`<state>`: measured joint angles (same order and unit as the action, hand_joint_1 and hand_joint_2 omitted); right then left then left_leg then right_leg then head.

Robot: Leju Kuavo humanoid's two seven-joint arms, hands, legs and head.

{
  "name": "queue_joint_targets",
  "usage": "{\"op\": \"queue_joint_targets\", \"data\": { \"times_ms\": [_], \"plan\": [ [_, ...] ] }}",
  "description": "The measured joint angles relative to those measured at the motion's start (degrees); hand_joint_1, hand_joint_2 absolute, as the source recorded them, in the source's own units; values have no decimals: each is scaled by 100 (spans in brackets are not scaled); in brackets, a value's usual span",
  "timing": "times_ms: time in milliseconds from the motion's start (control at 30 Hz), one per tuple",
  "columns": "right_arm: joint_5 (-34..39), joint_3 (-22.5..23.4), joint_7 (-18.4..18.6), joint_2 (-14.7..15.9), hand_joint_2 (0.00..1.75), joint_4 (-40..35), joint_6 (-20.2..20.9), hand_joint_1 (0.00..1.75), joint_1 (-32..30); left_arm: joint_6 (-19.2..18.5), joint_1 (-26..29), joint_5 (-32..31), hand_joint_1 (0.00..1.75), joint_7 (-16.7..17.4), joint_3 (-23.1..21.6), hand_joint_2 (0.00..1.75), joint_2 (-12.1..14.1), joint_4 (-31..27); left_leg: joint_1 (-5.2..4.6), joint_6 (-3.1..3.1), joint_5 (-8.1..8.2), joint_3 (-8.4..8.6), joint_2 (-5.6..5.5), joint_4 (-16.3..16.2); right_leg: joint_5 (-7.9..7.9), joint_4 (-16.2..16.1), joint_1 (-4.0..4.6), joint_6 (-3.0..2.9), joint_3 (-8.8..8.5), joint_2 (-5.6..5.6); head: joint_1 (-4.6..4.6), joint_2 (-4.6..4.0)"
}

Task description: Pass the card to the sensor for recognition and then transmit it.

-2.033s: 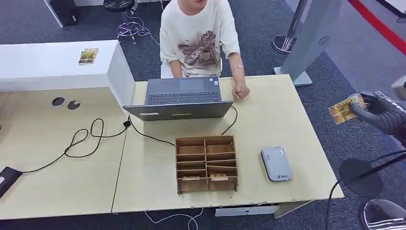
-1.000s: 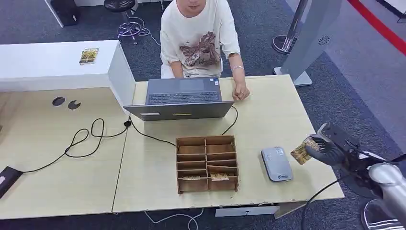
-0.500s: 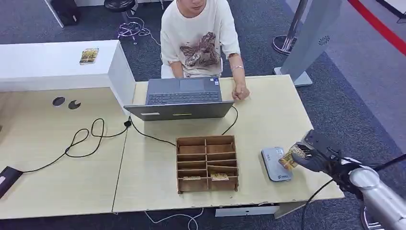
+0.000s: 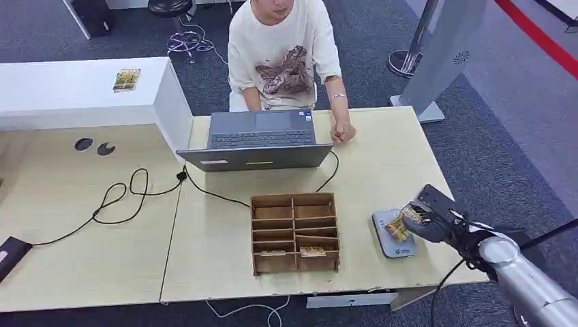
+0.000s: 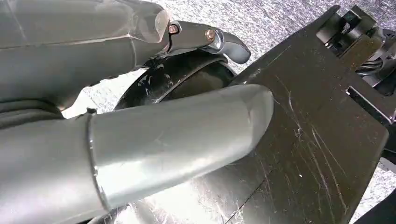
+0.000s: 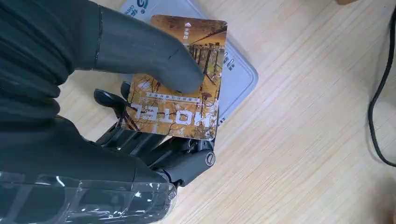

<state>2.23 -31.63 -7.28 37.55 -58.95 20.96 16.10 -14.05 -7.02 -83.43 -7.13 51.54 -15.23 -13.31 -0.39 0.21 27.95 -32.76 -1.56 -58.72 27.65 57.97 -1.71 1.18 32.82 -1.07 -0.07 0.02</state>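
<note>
R hand [image 4: 428, 219] pinches the hotel card [image 6: 179, 79] betw thumb and fingers, card lying over the grey card reader [image 4: 390, 233] on the counter [image 4: 204, 238], whether touching can't tell. L hand [image 5: 140, 135] looks empty, fingers apart, far off.

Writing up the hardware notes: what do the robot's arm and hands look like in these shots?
The right arm is a smooth silver tube with a black cable running alongside it. The right hand is dark grey to black, with a thick matte grey thumb, darker metal fingers with visible pivot screws, and a clear plastic wrap at the wrist. The left hand has the same grey cover and thumb.
</note>
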Motion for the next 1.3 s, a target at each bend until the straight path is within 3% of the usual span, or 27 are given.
{"op": "queue_joint_targets", "data": {
  "times_ms": [633,1300],
  "plan": [
    [-896,-87,77,-492,175,514,-616,175,203,-2,0,11,0,0,-2,0,0,0,0,-2,-2,3,3,0,-1,1,0,-1,-1,4,0,0],
    [-903,118,-18,-651,175,588,-527,175,253,-2,2,57,0,0,-2,0,2,0,0,-1,-6,5,3,-1,-6,0,-1,6,-4,5,0,0]
  ]
}}
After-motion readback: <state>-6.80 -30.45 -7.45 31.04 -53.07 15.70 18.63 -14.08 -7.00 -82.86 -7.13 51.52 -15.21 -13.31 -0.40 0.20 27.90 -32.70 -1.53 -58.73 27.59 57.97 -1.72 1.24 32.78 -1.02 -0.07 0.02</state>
